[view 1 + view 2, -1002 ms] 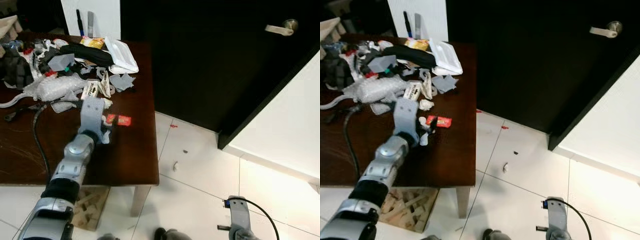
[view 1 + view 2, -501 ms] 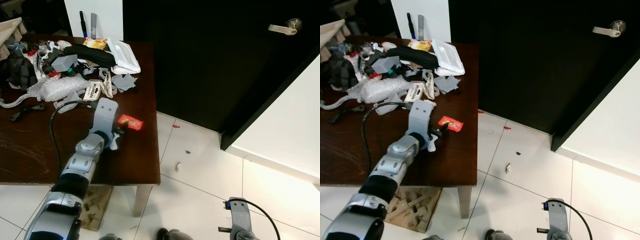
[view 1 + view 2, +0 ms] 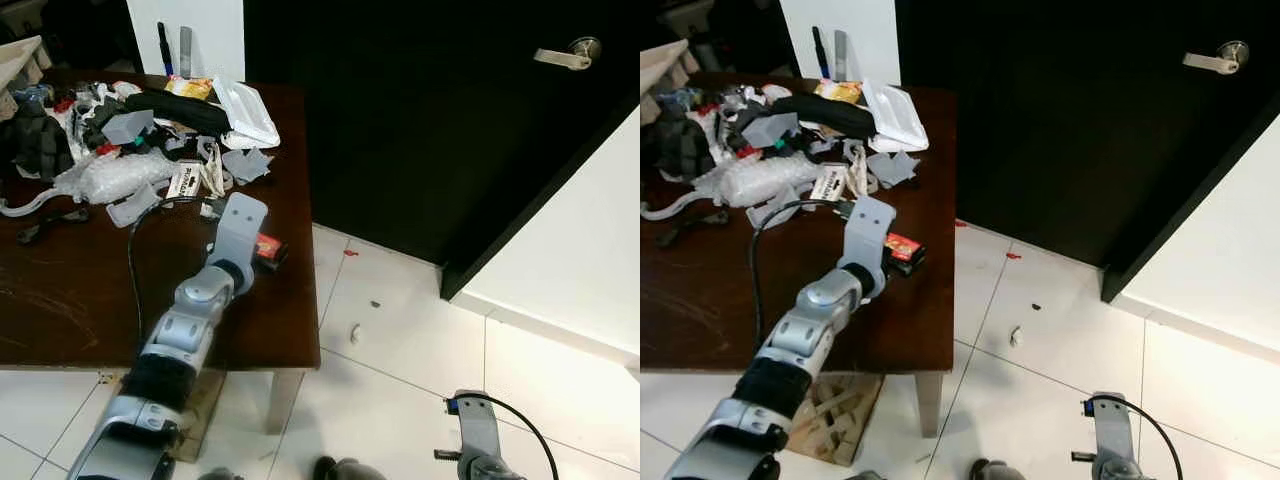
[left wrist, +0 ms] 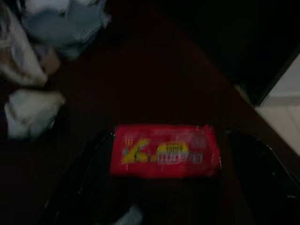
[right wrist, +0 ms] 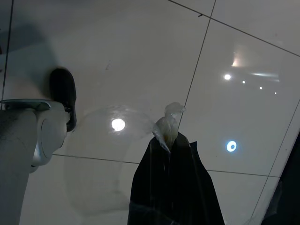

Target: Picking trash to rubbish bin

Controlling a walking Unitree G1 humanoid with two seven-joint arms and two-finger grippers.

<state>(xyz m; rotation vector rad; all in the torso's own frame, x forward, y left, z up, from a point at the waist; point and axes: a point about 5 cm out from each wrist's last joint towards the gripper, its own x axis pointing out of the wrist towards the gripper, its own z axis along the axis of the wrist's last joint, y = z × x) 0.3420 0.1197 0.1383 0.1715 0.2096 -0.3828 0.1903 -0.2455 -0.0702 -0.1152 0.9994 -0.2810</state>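
A red snack wrapper (image 3: 268, 247) lies low over the dark wooden table (image 3: 60, 300), close to its right edge. My left gripper (image 3: 266, 252) reaches across the table and is open around it. In the left wrist view the red wrapper (image 4: 164, 150) sits between the two black fingers (image 4: 79, 178), which stand open on either side of it. My right arm (image 3: 478, 440) hangs low over the white floor. In the right wrist view my right gripper (image 5: 169, 137) is shut on a scrap of clear plastic (image 5: 166, 124) that sticks out past the tips.
Clutter crowds the table's back left: bubble wrap (image 3: 110, 175), a white lidded box (image 3: 245, 110), grey scraps (image 3: 245, 163), a black pouch (image 3: 175, 108). A black door (image 3: 450, 120) with a lever handle (image 3: 560, 55) stands to the right. Small bits (image 3: 353, 333) lie on the floor tiles.
My left gripper has slid to the right towards the table's right edge, and the red wrapper has moved with it. The right arm has stayed where it was.
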